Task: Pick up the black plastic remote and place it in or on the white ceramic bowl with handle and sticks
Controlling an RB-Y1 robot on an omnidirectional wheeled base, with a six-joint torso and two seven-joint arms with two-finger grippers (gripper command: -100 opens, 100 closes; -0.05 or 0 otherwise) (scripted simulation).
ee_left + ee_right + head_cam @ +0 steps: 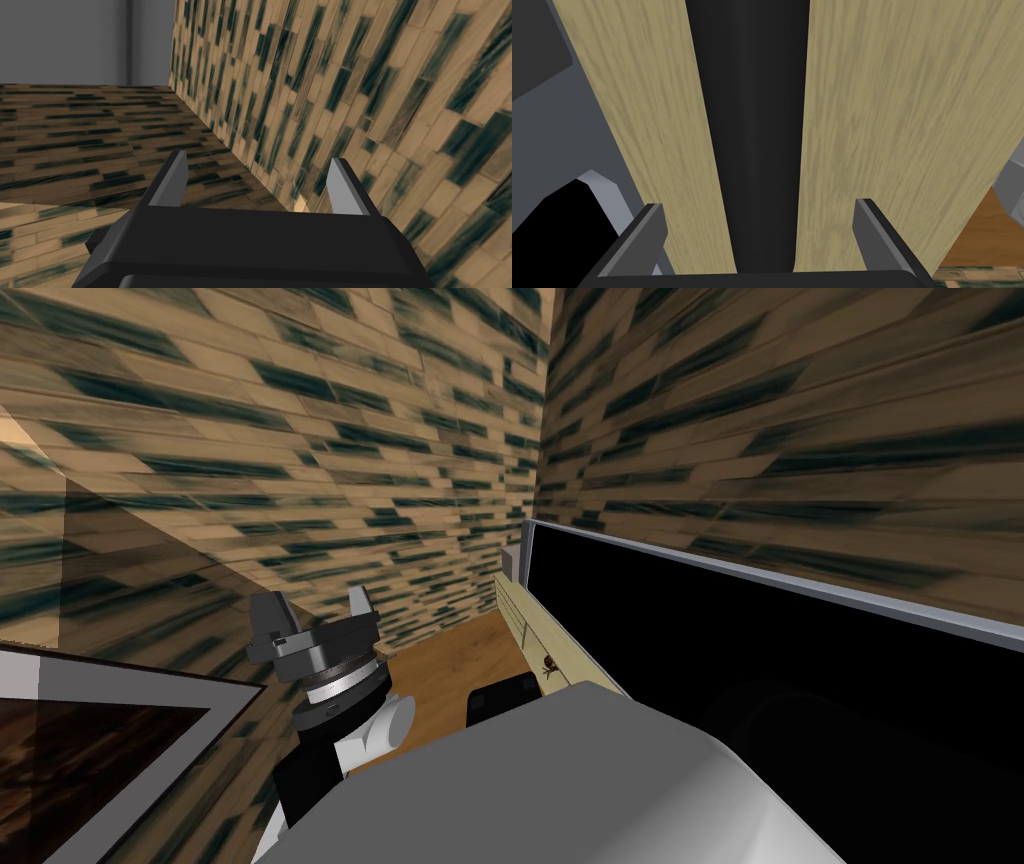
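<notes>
A large black flat screen with a grey frame (780,668) stands just beside a pale wooden cabinet (892,125). On the cabinet's top lies the long black plastic remote (752,125). It runs lengthwise between the spread fingers of the right gripper (758,205), which do not touch it. The left gripper (257,167) hangs raised near the brown tiled wall (375,100), fingers apart and holding nothing.

Black remote (752,150) on pale wooden top (892,125)

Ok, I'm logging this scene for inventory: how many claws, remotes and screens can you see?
Claws: 2, left claw and right claw
Remote: 1
Screen: 1
Total: 4
</notes>
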